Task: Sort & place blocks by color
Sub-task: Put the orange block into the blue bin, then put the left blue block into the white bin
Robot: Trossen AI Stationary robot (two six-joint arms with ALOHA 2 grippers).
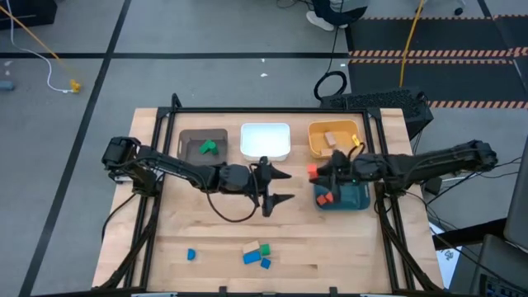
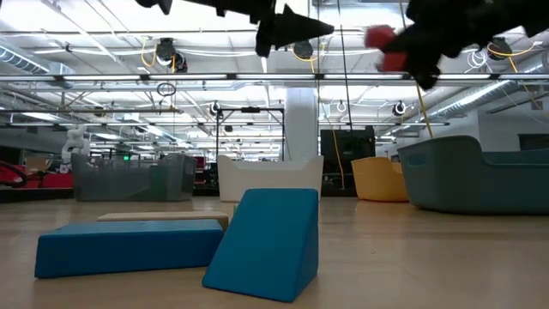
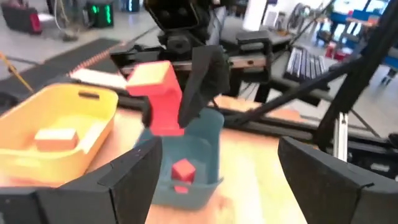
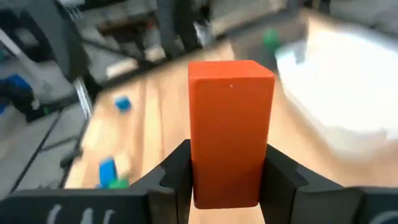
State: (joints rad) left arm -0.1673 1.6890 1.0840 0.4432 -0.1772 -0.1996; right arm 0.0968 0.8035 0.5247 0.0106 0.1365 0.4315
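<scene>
Our right gripper [image 1: 318, 172] clamps a red bar [image 4: 231, 124] above the teal bin [image 1: 356, 198], where red blocks [image 3: 182, 170] belong. Our left gripper [image 1: 276, 187] hangs mid-table, fingers spread, empty.

We are seeing bare tabletop [image 1: 214, 235] at centre; bins [image 1: 266, 141] are lining twelve o'clock, loose blocks [image 1: 256, 254] are lying at six, both grippers are crowding centre-right.

The wooden surface [image 1: 346, 247] carries three bins in a row: brown [image 1: 191, 137], white bin [image 1: 265, 153], orange [image 1: 318, 144]; teal [image 1: 356, 200] sits in front of orange. Well in front of the white bin lie blue and green blocks [image 1: 256, 254].
</scene>
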